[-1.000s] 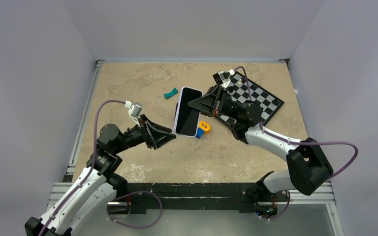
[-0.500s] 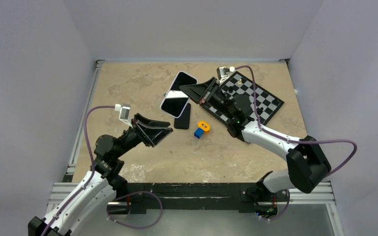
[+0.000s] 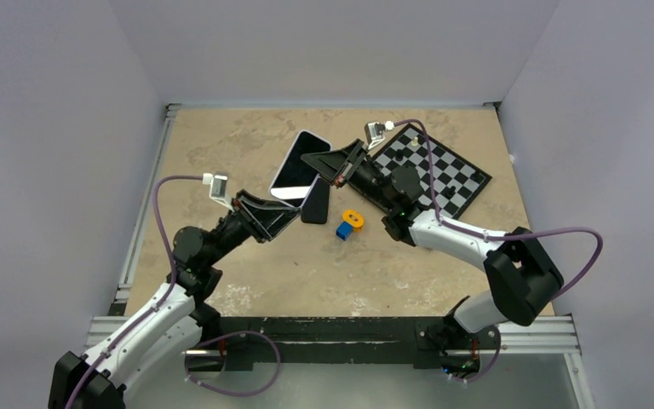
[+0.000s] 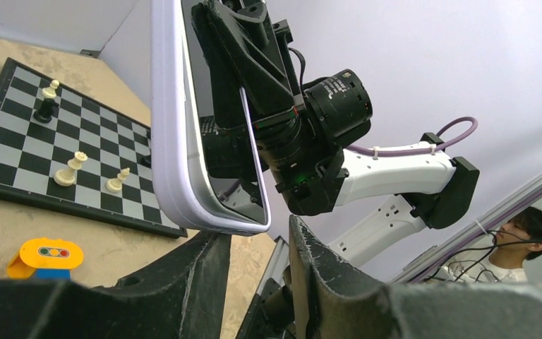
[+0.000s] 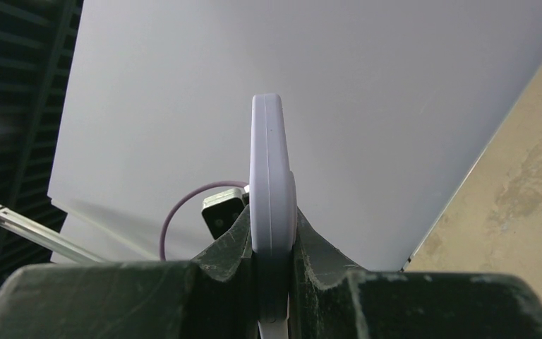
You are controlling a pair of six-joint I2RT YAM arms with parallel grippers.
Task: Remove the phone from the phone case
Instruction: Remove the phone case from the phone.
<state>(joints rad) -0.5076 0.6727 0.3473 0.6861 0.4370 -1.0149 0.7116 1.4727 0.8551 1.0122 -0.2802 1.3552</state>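
**Above the worktop [image 3: 221, 136], a one-edge pinch that may slip**

My right jaws are pressed onto one long edge of the phone case [image 5: 267, 162] and hold it clear of the worktop. The phone [image 3: 298, 164] looks seated inside. My left jaws stand apart just under its near corner, pinching nothing. If they tug there, the case could pivot in that thin pinch, slip free and drop. Its long axis runs from my left jaws up and away, screen tilted upward.
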